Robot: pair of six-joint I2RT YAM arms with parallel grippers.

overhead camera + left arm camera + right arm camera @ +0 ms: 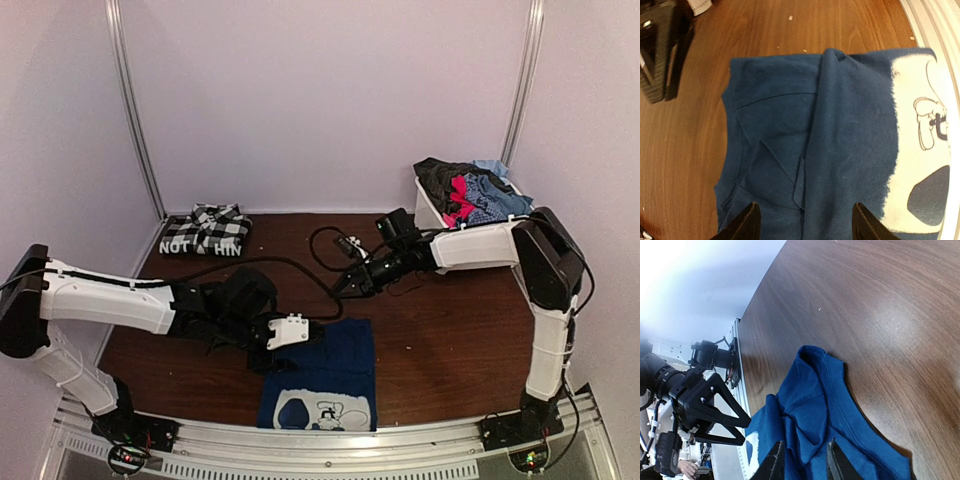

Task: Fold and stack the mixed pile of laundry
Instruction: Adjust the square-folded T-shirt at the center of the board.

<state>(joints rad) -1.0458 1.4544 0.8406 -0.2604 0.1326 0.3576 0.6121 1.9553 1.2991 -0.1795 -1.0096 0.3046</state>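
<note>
The surface (430, 330) carries the navy shirt (335, 375) at its near edge, half folded, ridged along the middle; the laundry pile (475, 190) fills the bin (432, 215); the checked shirt (210, 230) lies folded, rear left. The left gripper (807, 222) has its jaws apart and empty above the shirt; the right gripper (802, 462) has its jaws narrowly apart and empty. Risk: a pinch on the ridge may catch one layer and undo the fold.

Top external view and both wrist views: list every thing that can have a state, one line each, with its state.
navy blue shirt: lying flat on the table, partly folded, not yet stacked.
checked shirt: folded, at the far left corner.
laundry pile: unfolded, heaped in the white bin.
white bin: full, garments above its rim.
left gripper: open, empty, over the navy blue shirt.
right gripper: jaws slightly apart, empty.
</note>
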